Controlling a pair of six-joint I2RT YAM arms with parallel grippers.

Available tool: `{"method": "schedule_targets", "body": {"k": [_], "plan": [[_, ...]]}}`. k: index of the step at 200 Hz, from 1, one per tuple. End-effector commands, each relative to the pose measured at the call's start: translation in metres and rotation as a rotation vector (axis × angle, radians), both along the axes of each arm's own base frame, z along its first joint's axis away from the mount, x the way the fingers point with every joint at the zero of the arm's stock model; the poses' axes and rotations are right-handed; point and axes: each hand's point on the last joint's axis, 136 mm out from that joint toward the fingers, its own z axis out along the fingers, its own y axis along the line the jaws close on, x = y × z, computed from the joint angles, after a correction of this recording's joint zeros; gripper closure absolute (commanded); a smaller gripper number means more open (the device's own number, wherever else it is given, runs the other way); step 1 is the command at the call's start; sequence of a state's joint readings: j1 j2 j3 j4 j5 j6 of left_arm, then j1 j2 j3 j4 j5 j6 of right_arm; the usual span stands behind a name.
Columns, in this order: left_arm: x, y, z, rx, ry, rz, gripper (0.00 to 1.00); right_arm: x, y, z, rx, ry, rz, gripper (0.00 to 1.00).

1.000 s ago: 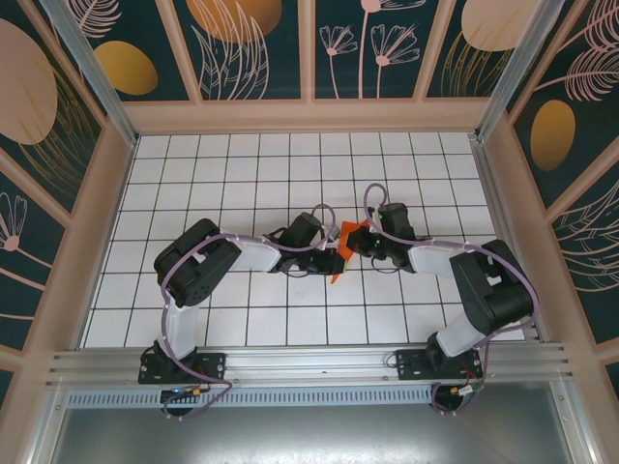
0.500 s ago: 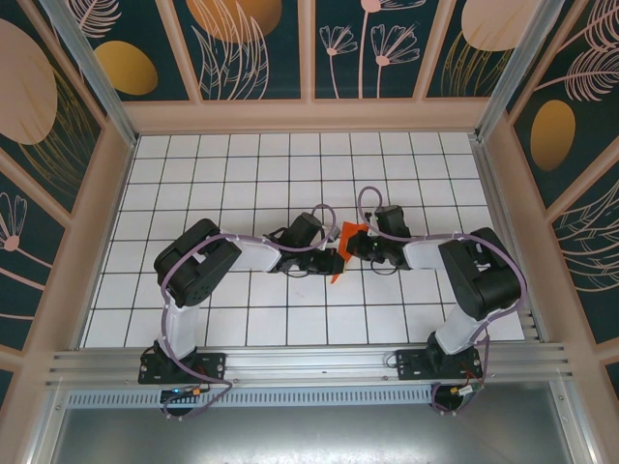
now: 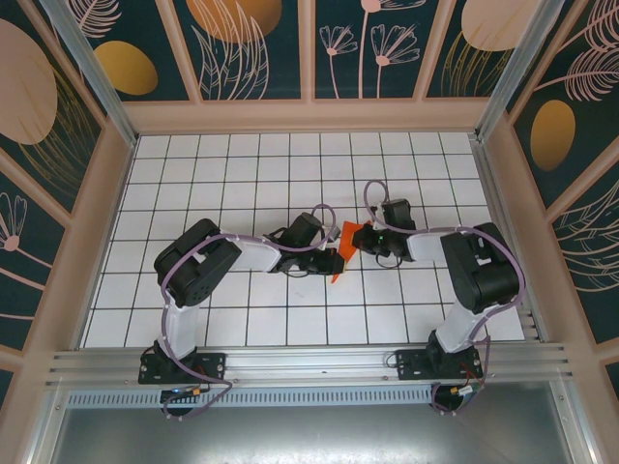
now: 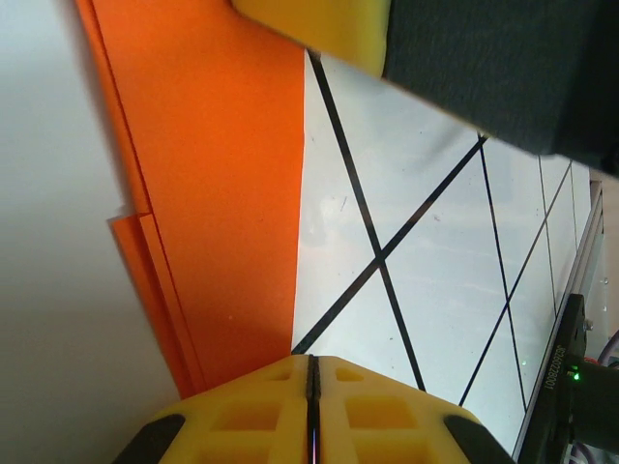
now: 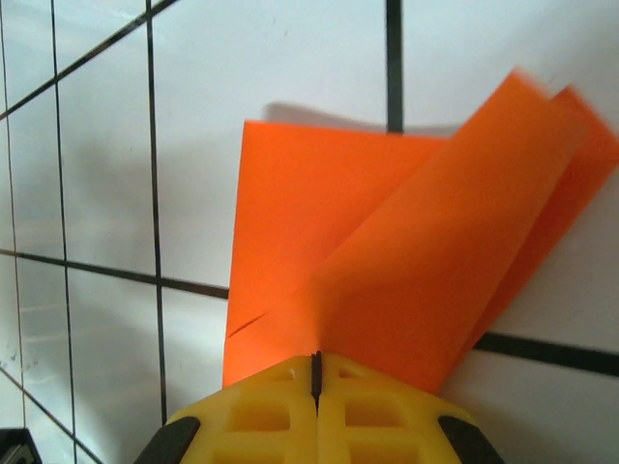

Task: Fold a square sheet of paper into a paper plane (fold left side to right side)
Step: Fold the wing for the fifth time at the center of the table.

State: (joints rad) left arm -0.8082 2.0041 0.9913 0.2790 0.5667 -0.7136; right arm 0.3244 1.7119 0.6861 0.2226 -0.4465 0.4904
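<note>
The orange square sheet of paper point(image 3: 346, 235), folded into a narrow creased shape, lies on the white grid table between my two grippers. The right gripper point(image 3: 366, 239) is shut on the paper point(image 5: 387, 242): a folded flap rises straight out of its closed seam point(image 5: 316, 356) and slants up to the right. The left gripper point(image 3: 337, 259) is shut at the paper's lower end. In the left wrist view its closed tips point(image 4: 312, 360) rest at the paper's point(image 4: 222, 193) right edge, with no paper visible in the seam. The right gripper's yellow finger point(image 4: 319, 24) shows at the top there.
The white tiled table point(image 3: 242, 174) is walled by a wooden frame with patterned panels. A metal rail point(image 3: 309, 362) carrying both arm bases runs along the near edge. Both forearms lie low across the table's middle.
The right arm has drawn its elbow in, and its wrist has shifted slightly up and right with the paper's flap. The left arm has stayed put.
</note>
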Motion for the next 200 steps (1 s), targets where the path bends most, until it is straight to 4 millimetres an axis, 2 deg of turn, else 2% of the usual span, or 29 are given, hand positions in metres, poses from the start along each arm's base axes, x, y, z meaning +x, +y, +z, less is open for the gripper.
{"method": "schedule_targets", "body": {"k": [1, 28, 73, 116, 154, 176, 200], "plan": [[-0.034, 0.032, -0.064, 0.205, 0.124, -0.007, 0.88, 0.019, -0.023, -0.009, -0.077, -0.012, -0.052, 1.0], [-0.034, 0.033, -0.064, 0.204, 0.124, -0.007, 0.88, 0.028, -0.035, -0.012, -0.079, -0.002, -0.076, 1.0], [-0.034, 0.033, -0.064, 0.203, 0.125, -0.006, 0.88, 0.044, -0.046, -0.006, -0.063, -0.014, -0.096, 1.0], [-0.034, 0.033, -0.059, 0.192, 0.118, -0.007, 0.88, 0.038, -0.044, -0.014, -0.046, 0.021, -0.084, 1.0], [-0.044, 0.039, -0.055, 0.205, 0.117, -0.052, 0.88, 0.034, -0.046, -0.02, -0.057, 0.045, -0.088, 1.0], [-0.045, 0.041, -0.039, 0.184, 0.082, -0.061, 0.88, 0.033, -0.044, -0.02, -0.055, 0.051, -0.08, 1.0], [-0.034, 0.042, -0.002, 0.111, 0.02, -0.042, 0.88, 0.028, -0.04, -0.02, -0.051, 0.062, -0.07, 1.0]]}}
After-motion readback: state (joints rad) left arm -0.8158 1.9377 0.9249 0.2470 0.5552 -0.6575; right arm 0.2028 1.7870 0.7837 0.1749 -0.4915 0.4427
